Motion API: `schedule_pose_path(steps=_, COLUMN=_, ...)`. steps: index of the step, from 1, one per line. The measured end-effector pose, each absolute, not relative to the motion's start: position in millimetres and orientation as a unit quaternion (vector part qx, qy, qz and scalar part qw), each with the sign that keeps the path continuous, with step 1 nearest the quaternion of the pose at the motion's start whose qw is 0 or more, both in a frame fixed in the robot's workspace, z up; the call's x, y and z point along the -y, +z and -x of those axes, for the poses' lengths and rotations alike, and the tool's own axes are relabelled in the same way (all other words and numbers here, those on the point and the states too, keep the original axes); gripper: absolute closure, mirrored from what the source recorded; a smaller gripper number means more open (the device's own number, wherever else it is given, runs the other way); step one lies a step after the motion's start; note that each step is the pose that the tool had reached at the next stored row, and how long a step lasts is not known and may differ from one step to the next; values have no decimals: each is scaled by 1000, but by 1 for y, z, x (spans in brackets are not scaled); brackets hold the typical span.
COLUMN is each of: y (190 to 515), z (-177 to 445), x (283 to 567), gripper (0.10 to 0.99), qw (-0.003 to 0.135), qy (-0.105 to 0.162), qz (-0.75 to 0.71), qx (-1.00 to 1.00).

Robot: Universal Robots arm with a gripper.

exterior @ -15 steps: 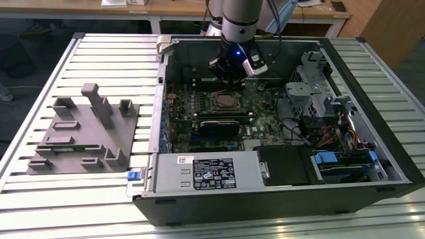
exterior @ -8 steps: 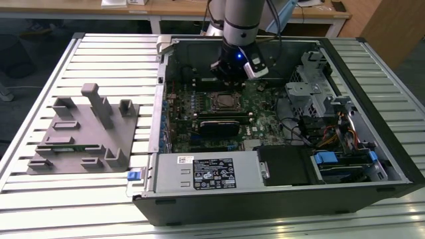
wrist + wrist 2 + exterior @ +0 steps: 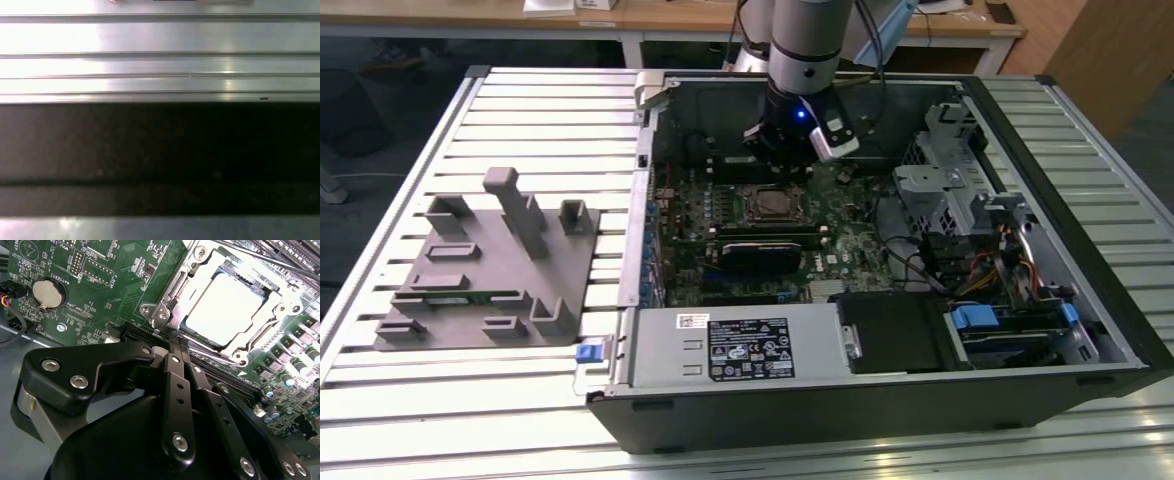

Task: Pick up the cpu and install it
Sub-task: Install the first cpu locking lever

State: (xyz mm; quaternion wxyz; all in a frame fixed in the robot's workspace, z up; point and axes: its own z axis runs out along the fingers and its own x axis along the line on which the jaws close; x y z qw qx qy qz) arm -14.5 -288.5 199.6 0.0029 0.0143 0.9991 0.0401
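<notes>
The cpu (image 3: 225,307) lies flat in its socket on the green motherboard (image 3: 115,270), pale silvery top up, with the metal socket frame (image 3: 165,305) around its edges. In the exterior view the cpu (image 3: 774,203) sits mid-board inside the open computer case (image 3: 1067,250). My gripper (image 3: 176,342) hangs just above the board beside the socket, its black fingers (image 3: 179,385) pressed together and holding nothing. In the exterior view the gripper (image 3: 785,152) is over the far side of the socket, under the grey arm.
A grey plastic holder (image 3: 487,290) with upright posts stands on the slatted table (image 3: 520,110) at the exterior view's left. Inside the case are a power supply (image 3: 747,345), a drive cage (image 3: 947,190) and cables. A coin battery (image 3: 47,294) sits on the board.
</notes>
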Motion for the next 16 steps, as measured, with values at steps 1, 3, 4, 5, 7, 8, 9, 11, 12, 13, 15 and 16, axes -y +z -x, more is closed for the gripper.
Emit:
schedule_pose_path(steps=1, y=200, z=14, x=289, gripper=980, qw=3, qy=40, qz=-14, qx=-999)
schedule_pose_path(steps=3, y=201, z=14, x=289, gripper=980, qw=3, qy=40, qz=-14, qx=-999)
schedule_pose_path(steps=4, y=202, z=14, x=289, gripper=980, qw=3, qy=40, qz=-14, qx=-999)
schedule_pose_path(steps=5, y=202, z=14, x=288, gripper=980, qw=3, qy=40, qz=-14, qx=-999)
schedule_pose_path(steps=7, y=202, z=14, x=288, gripper=980, qw=3, qy=40, qz=-14, qx=-999)
schedule_pose_path(steps=8, y=202, z=14, x=288, gripper=980, qw=3, qy=40, qz=-14, qx=-999)
schedule_pose_path(steps=9, y=203, z=14, x=289, gripper=980, qw=3, qy=40, qz=-14, qx=-999)
schedule_pose_path(steps=11, y=204, z=14, x=289, gripper=980, qw=3, qy=40, qz=-14, qx=-999)
schedule_pose_path(steps=12, y=204, z=14, x=289, gripper=980, qw=3, qy=40, qz=-14, qx=-999)
schedule_pose_path(steps=13, y=204, z=14, x=288, gripper=980, qw=3, qy=40, qz=-14, qx=-999)
schedule_pose_path(steps=15, y=204, z=14, x=288, gripper=980, qw=3, qy=39, qz=-14, qx=-999)
schedule_pose_path(steps=16, y=204, z=14, x=289, gripper=980, qw=3, qy=37, qz=-14, qx=-999)
